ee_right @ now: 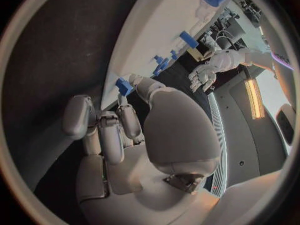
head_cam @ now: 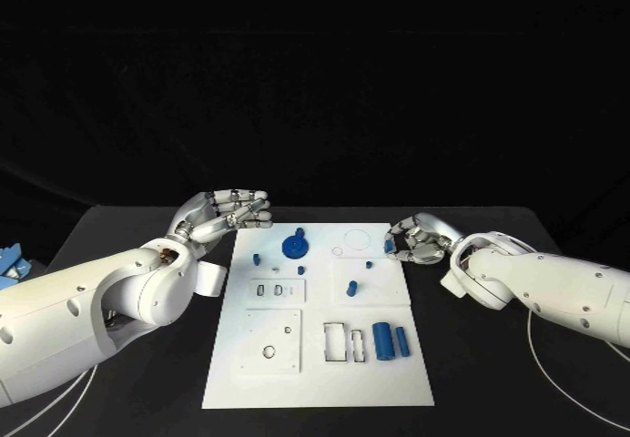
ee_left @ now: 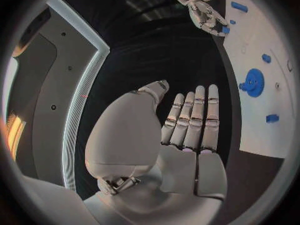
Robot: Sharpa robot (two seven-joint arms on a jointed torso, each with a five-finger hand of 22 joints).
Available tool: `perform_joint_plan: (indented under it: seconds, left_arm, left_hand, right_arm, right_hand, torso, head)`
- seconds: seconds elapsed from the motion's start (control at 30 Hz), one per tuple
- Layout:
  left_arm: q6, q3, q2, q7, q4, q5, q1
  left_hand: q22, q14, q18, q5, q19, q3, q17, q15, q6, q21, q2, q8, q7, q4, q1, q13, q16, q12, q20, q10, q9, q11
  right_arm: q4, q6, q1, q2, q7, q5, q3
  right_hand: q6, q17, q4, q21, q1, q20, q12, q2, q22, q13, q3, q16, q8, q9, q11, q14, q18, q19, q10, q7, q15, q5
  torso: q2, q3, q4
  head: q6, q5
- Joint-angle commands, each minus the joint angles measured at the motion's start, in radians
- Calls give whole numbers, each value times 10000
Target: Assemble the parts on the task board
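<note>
The white task board point(head_cam: 315, 373) lies in the middle of the black table. On its far part sit a blue gear point(head_cam: 294, 244) and several small blue parts point(head_cam: 350, 289). Two blue cylinders point(head_cam: 391, 341) lie side by side near its right edge. My right hand point(head_cam: 421, 241) is at the board's far right edge and pinches a small blue part point(ee_right: 124, 86) between thumb and a finger; that part point(head_cam: 390, 244) hangs just over the board's edge. My left hand point(head_cam: 230, 211) hovers off the board's far left corner, fingers point(ee_left: 197, 117) stretched out, holding nothing. The gear point(ee_left: 252, 82) lies beside it.
Cut-out plates with slots and holes point(head_cam: 273, 339) take up the board's near left and middle. A blue object point(head_cam: 11, 259) lies at the table's left edge. White cables point(head_cam: 558, 364) run along the table on the right.
</note>
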Motion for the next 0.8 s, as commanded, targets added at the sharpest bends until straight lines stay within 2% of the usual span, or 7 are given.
perform_joint_plan:
  seconds: [0.03,0.43,0.8]
  left_arm:
    - [161,6,24,52,4,26,-2]
    - [162,6,21,22,-9,26,-4]
    - [169,5,12,-15,-19,26,-4]
  left_hand:
    - [13,-52,25,-17,-68,47,9,39,40,43,-93,-19,420,-14,11,13,-44,-15,-24,69,0,-29]
    - [14,-51,26,-15,-72,61,13,38,41,48,-89,-21,417,-24,14,11,-46,-20,-24,73,0,-31]
    - [14,-51,26,-15,-72,61,13,38,41,48,-89,-21,417,-24,14,11,-46,-20,-24,73,0,-31]
  right_arm:
    - [-11,62,-9,26,-2,-80,0]
    - [-131,-47,-13,104,-41,-6,0]
    - [-209,-63,-20,119,-87,-72,0]
  right_hand:
    - [107,1948,6,80,-27,-40,54,87,28,21,82,-12,75,17,7,897,0,75,84,7,-32,-8]
    - [455,2005,19,133,-99,-139,133,347,118,126,347,-1,262,24,-123,914,-16,144,240,-135,-144,-271]
    - [484,2018,-53,137,-54,-168,132,373,134,125,447,1,289,17,-148,918,-19,155,247,-157,-171,-388]
  torso:
    - [-2,-6,33]
    - [-12,-16,85]
    - [-18,-21,112]
  head:
    - [-17,-24]
    - [-59,-85]
    - [-94,-119]
